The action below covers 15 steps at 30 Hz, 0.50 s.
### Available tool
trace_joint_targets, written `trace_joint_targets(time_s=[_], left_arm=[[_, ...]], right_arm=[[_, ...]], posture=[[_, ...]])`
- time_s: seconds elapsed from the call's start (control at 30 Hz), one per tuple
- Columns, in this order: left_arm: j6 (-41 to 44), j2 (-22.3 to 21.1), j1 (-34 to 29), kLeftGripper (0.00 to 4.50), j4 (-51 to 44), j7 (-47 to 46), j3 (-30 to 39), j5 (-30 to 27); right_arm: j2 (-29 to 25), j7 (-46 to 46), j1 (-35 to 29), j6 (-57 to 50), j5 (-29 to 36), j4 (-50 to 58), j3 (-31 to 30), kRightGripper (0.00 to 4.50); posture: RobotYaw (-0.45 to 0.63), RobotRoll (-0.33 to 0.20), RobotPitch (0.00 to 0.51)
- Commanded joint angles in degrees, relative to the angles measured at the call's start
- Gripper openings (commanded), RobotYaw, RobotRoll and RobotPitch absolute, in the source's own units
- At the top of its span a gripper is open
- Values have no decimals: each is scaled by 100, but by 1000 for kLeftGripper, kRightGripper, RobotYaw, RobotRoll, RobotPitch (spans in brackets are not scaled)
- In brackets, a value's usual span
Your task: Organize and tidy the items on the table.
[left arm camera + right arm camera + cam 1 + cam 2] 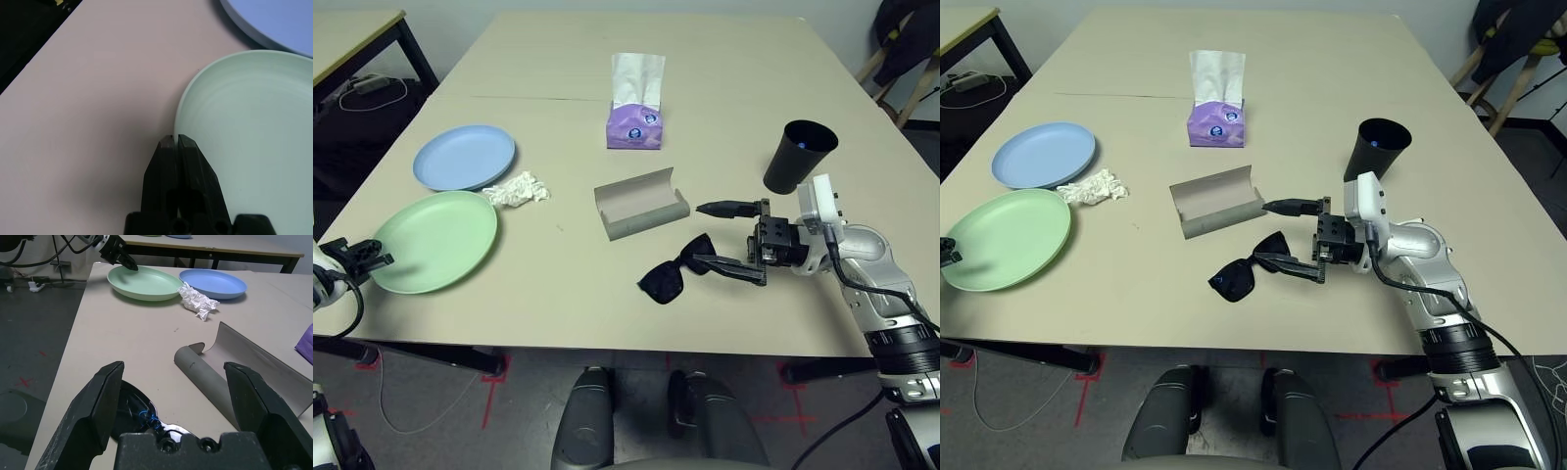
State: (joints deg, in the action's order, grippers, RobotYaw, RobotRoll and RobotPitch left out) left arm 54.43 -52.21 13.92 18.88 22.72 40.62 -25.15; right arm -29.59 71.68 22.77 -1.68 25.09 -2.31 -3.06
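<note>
Pinching green plate [435, 240] rim at worktop [724, 88] eight o'clock with left hand [175, 143], fingers shut on it; stacking step, likely. Lifting onto blue plate [465, 157], ten o'clock, seems next, calling for firm grip. Waiting wide open, empty: right hand [732, 240], four o'clock, beside case [641, 204], sunglasses [675, 274]. Further: cup [798, 155], tissue [517, 189].

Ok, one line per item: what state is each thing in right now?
glasses case: open, empty
sunglasses: folded, on the table
green plate: rim pinched by left gripper
blue plate: empty
cup: upright
tissue: crumpled
right gripper: open beside the sunglasses
</note>
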Motion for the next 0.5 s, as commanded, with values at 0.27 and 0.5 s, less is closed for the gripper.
trace_joint_targets(time_s=[0.27,0.5], left_arm=[[1189,96,-269,16,-1523,-497,1639,-557],[646,312,1287,16,-853,-1246,963,-295]], right_arm=[[-20,49,61,-28,-1,4,-58,4500],[64,84,217,-21,-17,-136,-131,4500]], posture=[[187,0,121],[205,0,123]])
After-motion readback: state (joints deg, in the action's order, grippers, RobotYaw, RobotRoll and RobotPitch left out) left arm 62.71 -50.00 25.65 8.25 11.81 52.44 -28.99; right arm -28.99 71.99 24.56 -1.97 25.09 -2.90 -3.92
